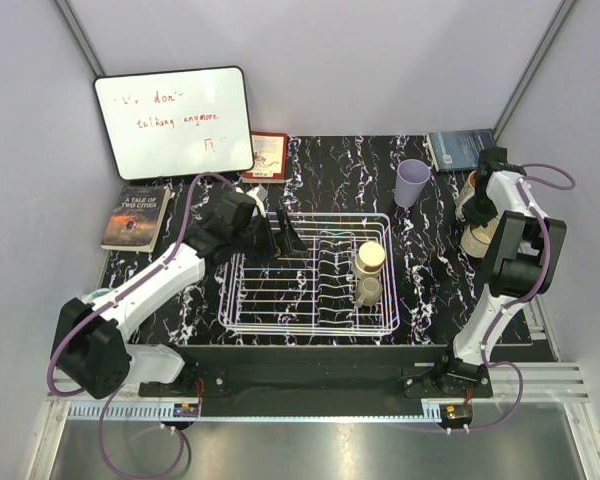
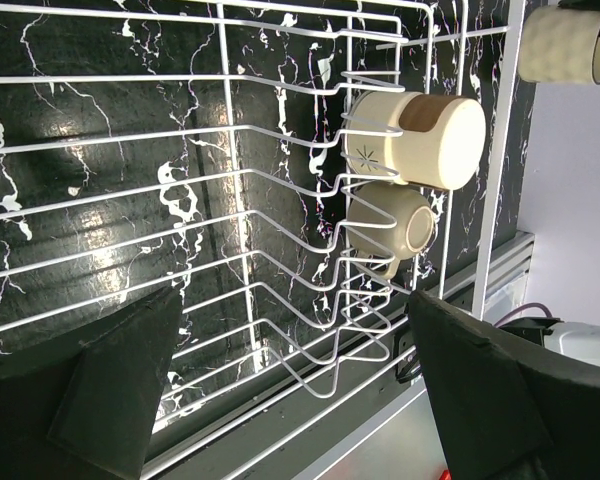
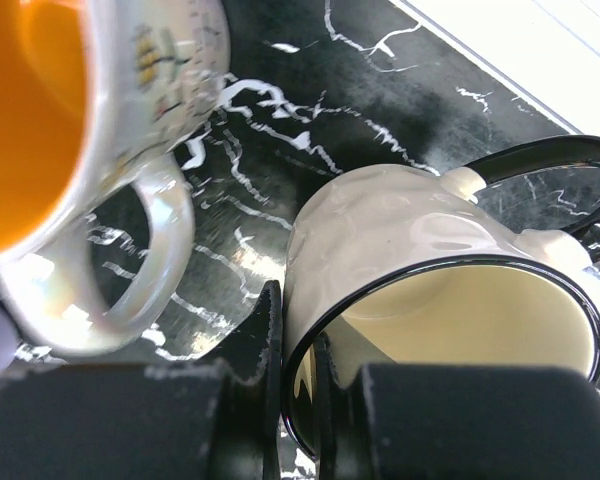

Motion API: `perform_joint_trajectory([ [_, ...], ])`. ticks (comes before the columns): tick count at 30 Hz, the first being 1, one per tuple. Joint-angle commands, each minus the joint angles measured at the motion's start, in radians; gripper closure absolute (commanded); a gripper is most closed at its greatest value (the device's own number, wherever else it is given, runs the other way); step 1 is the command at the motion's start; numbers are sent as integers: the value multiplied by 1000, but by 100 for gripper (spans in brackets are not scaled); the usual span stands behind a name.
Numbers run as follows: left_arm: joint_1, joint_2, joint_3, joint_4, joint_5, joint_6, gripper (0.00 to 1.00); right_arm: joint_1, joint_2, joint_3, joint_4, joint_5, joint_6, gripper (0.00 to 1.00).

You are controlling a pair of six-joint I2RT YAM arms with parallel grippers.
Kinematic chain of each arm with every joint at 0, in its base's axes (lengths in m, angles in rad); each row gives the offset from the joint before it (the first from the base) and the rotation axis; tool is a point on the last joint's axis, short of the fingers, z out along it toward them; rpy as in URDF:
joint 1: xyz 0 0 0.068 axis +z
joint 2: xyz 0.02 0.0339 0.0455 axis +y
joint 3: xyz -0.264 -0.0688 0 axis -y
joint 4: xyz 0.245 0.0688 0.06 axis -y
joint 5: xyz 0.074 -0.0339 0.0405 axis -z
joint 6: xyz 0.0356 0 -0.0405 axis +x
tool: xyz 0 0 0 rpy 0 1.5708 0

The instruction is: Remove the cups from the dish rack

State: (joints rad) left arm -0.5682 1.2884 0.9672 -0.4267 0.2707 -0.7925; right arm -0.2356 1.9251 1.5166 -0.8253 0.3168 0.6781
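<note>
The dish rack (image 1: pixel 242 300) lies mid-table, its near rim close to the near edge of the black marbled table (image 1: pixel 430 310). Two cups sit among the prongs at its right end. A smaller cream cup (image 1: pixel 368 291) is nearer and a cream cup with a tan band (image 1: pixel 369 257) is just beyond, close against it.

Right of the rack, across a strip of bare table, the right gripper (image 3: pixel 298 345) pinches the rim of a cream mug with a black rim (image 3: pixel 440 300), one finger inside and one outside. A white mug with an orange inside (image 3: pixel 130 120) stands just beside it, on the far side.

Over the rack's far-left part the left gripper (image 1: pixel 282 235) hangs with jaws spread wide, well apart from the two racked cups.

Past the rack's far-right corner a lavender cup (image 1: pixel 412 183) stands upright. A paperback (image 1: pixel 137 217) lies far left. A whiteboard (image 1: pixel 175 122), a red book (image 1: pixel 268 157) and a blue book (image 1: pixel 460 150) line the far edge.
</note>
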Motion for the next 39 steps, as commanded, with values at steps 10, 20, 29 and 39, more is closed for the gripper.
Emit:
perform_joint_trajectory([
  [10, 5, -54, -9, 5, -25, 6, 1, -28, 74, 80, 40, -11, -71, 100],
  [20, 4, -54, -13, -1, -30, 1, 1, -27, -33, -4, 37, -91, -38, 69],
  [29, 4, -69, -33, -3, -47, 10, 1, -22, -230, -67, 31, -150, -19, 41],
  [39, -1, -37, 11, -15, -67, 55, 1, 166, -492, -146, 9, -177, 17, 9],
])
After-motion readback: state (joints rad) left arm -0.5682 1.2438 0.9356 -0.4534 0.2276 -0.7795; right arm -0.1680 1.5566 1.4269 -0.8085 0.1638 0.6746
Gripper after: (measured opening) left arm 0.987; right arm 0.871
